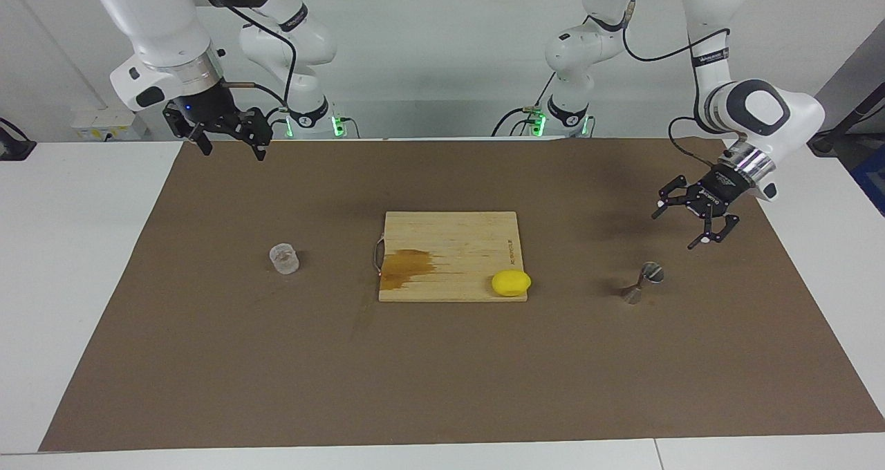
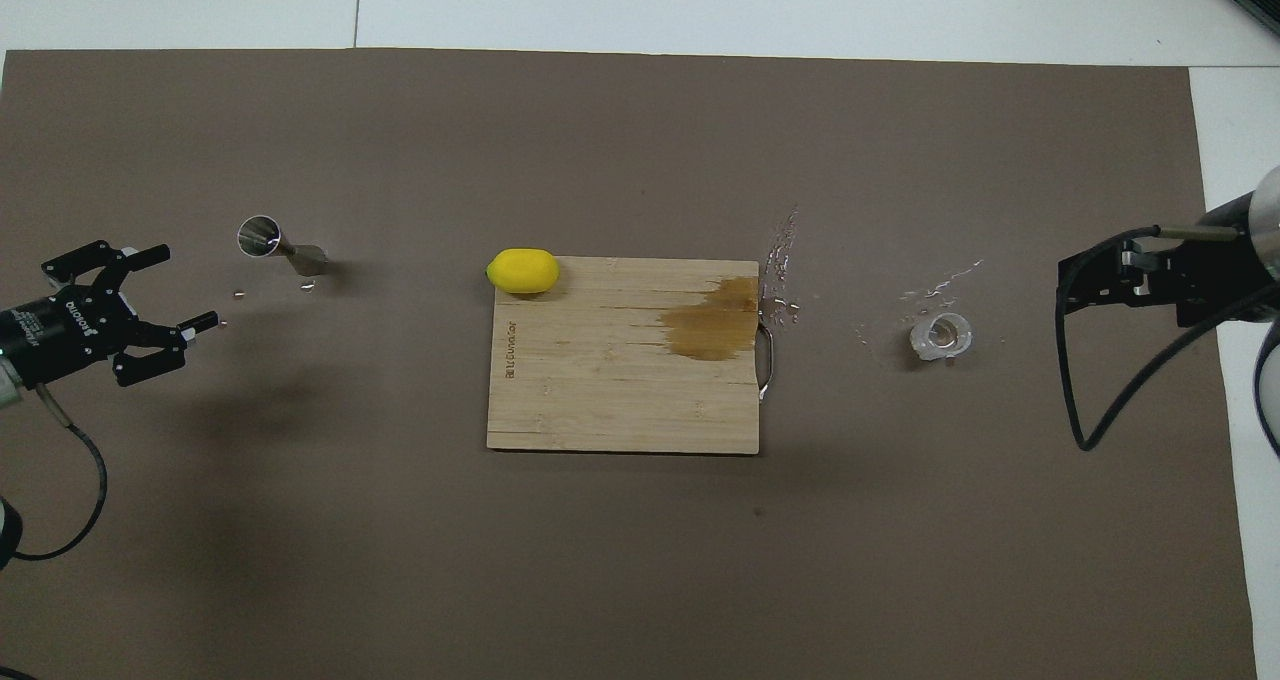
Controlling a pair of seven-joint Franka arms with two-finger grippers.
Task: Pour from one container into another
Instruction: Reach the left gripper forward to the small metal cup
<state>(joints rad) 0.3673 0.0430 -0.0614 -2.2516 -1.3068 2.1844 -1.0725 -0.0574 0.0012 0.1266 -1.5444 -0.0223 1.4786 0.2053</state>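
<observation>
The clear textured glass cup (image 1: pixel 284 259) stands on the brown mat toward the right arm's end; it also shows in the overhead view (image 2: pixel 940 335). The silver hourglass jigger (image 1: pixel 641 283) sits toward the left arm's end and looks tilted, with its open mouth toward that end; it shows in the overhead view too (image 2: pixel 280 246). My left gripper (image 1: pixel 675 229) is open in the air beside the jigger, apart from it, and appears in the overhead view (image 2: pixel 182 285). My right gripper (image 1: pixel 230 148) is open, raised over the mat's edge by its base, and waits (image 2: pixel 1068 287).
A wooden cutting board (image 1: pixel 449 238) with a dark wet stain and a metal handle lies mid-table. A yellow lemon (image 1: pixel 511 283) rests on the board's corner toward the jigger. Water drops (image 2: pixel 780 260) lie on the mat between board and cup.
</observation>
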